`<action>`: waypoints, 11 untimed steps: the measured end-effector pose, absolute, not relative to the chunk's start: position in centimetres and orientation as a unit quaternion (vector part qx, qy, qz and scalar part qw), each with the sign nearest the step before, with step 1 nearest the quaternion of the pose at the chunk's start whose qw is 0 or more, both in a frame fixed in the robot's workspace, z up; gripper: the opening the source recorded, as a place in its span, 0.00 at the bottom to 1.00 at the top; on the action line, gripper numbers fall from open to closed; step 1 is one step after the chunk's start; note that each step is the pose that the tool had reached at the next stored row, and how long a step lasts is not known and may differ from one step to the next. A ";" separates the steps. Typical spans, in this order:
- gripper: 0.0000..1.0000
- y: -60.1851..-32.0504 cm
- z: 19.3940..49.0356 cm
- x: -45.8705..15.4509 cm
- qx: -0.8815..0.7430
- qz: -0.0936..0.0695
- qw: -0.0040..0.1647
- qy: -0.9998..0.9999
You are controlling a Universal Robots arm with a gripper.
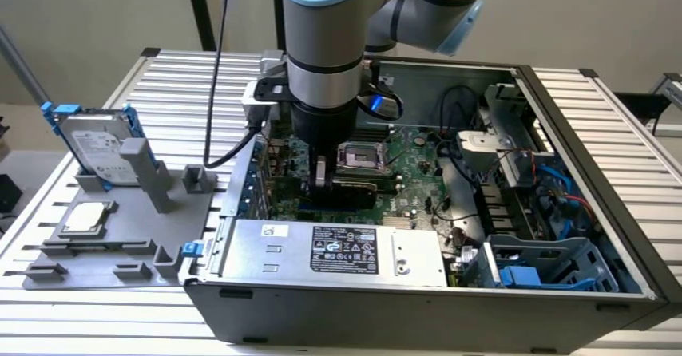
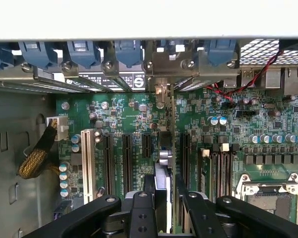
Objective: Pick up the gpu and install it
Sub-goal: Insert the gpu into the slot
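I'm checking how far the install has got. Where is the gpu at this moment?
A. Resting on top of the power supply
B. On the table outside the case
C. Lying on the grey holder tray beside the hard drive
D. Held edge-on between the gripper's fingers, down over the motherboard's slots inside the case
D: the wrist view shows the gpu standing edge-on between the gripper fingers, above the motherboard slots inside the case.

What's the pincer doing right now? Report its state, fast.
Pincer: shut on the gpu, holding the card edge-on, down inside the open computer case over the motherboard slots.
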State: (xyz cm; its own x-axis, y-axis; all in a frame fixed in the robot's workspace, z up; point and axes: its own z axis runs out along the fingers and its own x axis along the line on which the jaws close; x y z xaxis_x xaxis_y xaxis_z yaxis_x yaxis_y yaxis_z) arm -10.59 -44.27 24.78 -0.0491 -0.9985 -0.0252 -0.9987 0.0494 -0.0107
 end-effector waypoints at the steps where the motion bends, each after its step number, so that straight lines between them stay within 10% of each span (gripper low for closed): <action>1: 0.27 -44.3 24.8 -10.6 -0.689 0.005 0.013 0.724; 11: 0.27 -44.1 24.8 -10.6 -0.686 0.005 0.013 0.728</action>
State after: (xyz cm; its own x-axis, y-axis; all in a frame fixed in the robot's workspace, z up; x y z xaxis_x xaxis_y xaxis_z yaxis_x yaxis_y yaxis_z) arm -10.65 -44.13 24.78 -0.0591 -0.9979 -0.0251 -0.9982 0.0594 -0.0107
